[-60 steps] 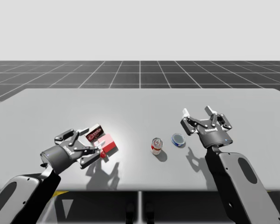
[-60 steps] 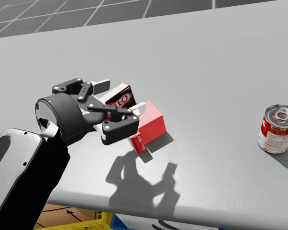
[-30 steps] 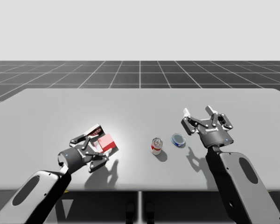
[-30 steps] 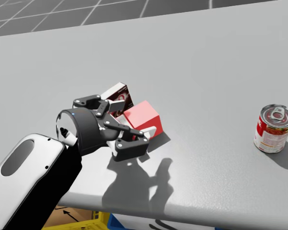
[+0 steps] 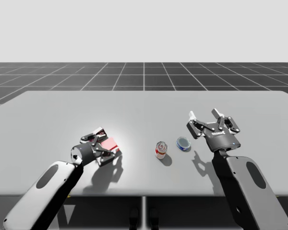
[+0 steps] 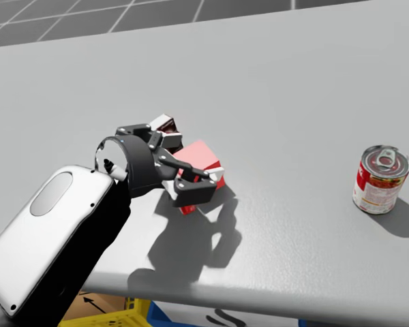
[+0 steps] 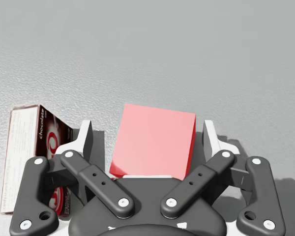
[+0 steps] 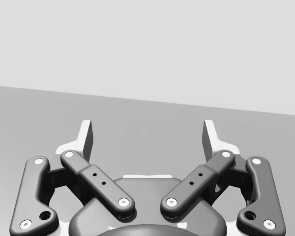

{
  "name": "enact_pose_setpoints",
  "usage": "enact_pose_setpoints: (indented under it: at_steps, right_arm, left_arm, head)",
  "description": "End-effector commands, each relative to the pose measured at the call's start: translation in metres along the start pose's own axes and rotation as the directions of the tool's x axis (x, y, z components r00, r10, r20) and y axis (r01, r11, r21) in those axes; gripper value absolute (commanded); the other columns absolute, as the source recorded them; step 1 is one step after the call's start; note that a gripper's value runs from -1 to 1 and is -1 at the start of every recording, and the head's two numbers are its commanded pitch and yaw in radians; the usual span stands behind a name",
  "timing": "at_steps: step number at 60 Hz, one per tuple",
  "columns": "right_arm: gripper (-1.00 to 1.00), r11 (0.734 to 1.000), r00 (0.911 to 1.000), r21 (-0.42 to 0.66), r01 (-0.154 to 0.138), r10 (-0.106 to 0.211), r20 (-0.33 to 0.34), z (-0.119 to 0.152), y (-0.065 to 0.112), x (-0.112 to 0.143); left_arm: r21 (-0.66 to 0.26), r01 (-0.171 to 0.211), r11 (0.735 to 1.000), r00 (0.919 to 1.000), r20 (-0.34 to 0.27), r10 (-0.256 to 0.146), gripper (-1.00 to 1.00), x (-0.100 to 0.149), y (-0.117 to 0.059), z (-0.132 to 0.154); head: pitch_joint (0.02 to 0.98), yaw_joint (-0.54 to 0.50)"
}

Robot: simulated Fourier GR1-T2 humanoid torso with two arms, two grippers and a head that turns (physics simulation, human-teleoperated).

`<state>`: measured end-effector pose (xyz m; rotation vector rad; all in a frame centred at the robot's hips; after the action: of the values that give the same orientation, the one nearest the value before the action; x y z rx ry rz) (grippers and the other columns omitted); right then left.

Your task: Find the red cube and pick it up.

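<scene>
Right, containers first: the red-and-white can (image 5: 160,150) is standing upright well to the right of the red cube (image 7: 155,142), lid sealed, so what is inside cannot be told. The flat blue tin (image 5: 183,143) is sitting just past that can, farther again from the cube, also closed. The brown box (image 7: 32,147) is lying shut just beside the cube, on the outer side of one finger.

Now the left gripper (image 7: 147,140): it is spreading wide and straddling the cube, one finger on either side, with a gap showing at each face. It is bracketing the cube, not clamping it. The cube is sitting flat on the table (image 5: 144,110).

The right gripper (image 8: 147,137) is hovering far from the cube, beyond both cans, its fingers splayed apart and holding nothing.

Compared with a second ago, the left arm has pushed forward: its gripper was short of the cube then and is enclosing it now. The right arm has stayed put, and my head has turned slightly.
</scene>
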<state>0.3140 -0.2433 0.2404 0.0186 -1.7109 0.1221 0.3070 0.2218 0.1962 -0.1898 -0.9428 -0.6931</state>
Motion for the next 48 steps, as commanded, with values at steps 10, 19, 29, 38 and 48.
enact_pose_setpoints:
  at_steps: [10, 19, 29, 38, 48]
  right_arm:
    - [-1.0, 1.0, 1.0, -0.001, 0.001, -0.001, 0.003, 0.0, -0.002, 0.001]
    - [-1.0, 1.0, 1.0, -0.001, 0.004, -0.004, 0.003, 0.001, -0.002, 0.002]
    - [-1.0, 1.0, 1.0, -0.002, 0.006, -0.006, 0.003, 0.001, -0.003, 0.003]
    - [-1.0, 1.0, 0.9999, -0.003, 0.009, -0.009, 0.005, 0.001, -0.004, 0.004]
    - [-1.0, 1.0, 0.9999, -0.005, 0.009, -0.009, 0.005, 0.001, -0.005, 0.004]
  left_arm:
    - [-0.035, 0.019, 0.999, 0.9939, -0.108, -0.023, -1.0, -0.001, -0.001, -0.017]
    - [-0.051, 0.049, 0.998, 0.9831, -0.174, -0.057, -1.0, -0.004, -0.004, -0.023]
    - [-0.078, 0.066, 0.995, 0.9686, -0.234, -0.082, -0.67, -0.006, -0.006, -0.024]
    - [-0.102, 0.091, 0.991, 0.9601, -0.255, -0.114, 0.94, -0.009, -0.009, -0.023]
    - [-0.109, 0.1, 0.989, 0.9573, -0.261, -0.125, 0.97, -0.009, -0.011, -0.023]
  head:
    - [0.851, 0.26]
    - [0.85, 0.25]
    - [0.847, 0.25]
    - [0.846, 0.25]
    - [0.795, 0.25]
